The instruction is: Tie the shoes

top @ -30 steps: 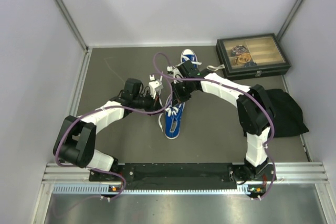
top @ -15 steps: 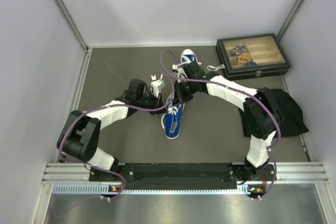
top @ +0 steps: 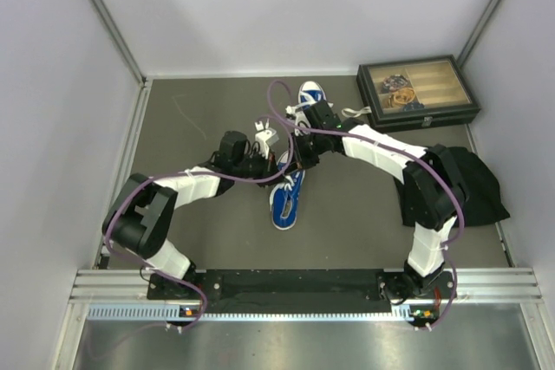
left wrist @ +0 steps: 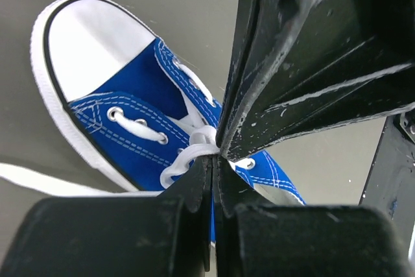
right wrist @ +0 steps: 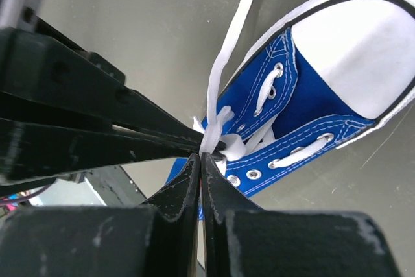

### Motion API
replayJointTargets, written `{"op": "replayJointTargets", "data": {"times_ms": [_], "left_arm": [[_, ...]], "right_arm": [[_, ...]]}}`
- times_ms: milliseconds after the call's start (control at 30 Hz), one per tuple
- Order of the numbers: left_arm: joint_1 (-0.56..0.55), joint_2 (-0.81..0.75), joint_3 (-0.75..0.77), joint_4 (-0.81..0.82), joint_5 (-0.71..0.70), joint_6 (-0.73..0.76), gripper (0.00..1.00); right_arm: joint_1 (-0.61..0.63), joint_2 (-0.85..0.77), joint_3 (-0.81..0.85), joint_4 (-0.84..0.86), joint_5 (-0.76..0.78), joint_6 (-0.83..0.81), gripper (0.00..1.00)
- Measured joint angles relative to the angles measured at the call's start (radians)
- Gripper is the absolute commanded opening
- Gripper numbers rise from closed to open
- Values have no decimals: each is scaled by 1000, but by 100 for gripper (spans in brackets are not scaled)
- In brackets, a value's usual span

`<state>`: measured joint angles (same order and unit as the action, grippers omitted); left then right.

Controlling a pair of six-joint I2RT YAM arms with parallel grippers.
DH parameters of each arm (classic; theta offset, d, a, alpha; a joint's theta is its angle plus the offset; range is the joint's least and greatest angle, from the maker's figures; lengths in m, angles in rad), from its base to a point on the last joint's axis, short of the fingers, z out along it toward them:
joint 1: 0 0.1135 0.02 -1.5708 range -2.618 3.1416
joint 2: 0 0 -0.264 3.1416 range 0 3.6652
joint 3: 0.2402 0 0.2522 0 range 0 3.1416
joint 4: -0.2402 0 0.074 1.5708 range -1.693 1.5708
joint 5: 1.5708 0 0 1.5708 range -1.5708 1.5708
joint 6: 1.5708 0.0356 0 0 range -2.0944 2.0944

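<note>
Mid-knot on the near shoe (top: 284, 201) at frame centre, far shoe (top: 310, 93) above it, with left gripper (left wrist: 212, 159) and right gripper (right wrist: 200, 157) both closed tip to tip at the white lace (left wrist: 188, 154) crossing, actual pinch unclear; next, likely both opening.

left gripper (left wrist: 213, 160) closed | tips at white lace (left wrist: 200, 139) | blue shoe (left wrist: 139, 89) below
</note>
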<state>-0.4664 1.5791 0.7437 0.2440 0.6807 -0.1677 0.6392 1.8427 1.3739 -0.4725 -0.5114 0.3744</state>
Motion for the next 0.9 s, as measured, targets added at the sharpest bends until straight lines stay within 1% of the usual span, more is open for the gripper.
{"op": "replayJointTargets", "data": {"times_ms": [133,267,300,467,633,833,900], "left_arm": [[-8,24,-3,47,4,-14,0],[-8,32,-38,138,21,-51,0],[-8,34,-48,164,25,-64,1],[-7,53,-77,255,42,-115,4],[-7,64,-108,339,56,-150,6],[-7,64,-116,388,59,-174,7],[-7,64,-116,393,58,-172,7]], "right_arm": [[-15,-2,-2,2,-13,14,0],[-22,-2,-6,3,-20,21,0],[-23,-2,-7,3,-23,21,3],[-26,-3,-8,3,-34,25,8],[-27,-4,-14,10,-40,34,8],[-36,-7,-21,18,-48,39,9],[-40,-7,-21,20,-54,41,11]]}}
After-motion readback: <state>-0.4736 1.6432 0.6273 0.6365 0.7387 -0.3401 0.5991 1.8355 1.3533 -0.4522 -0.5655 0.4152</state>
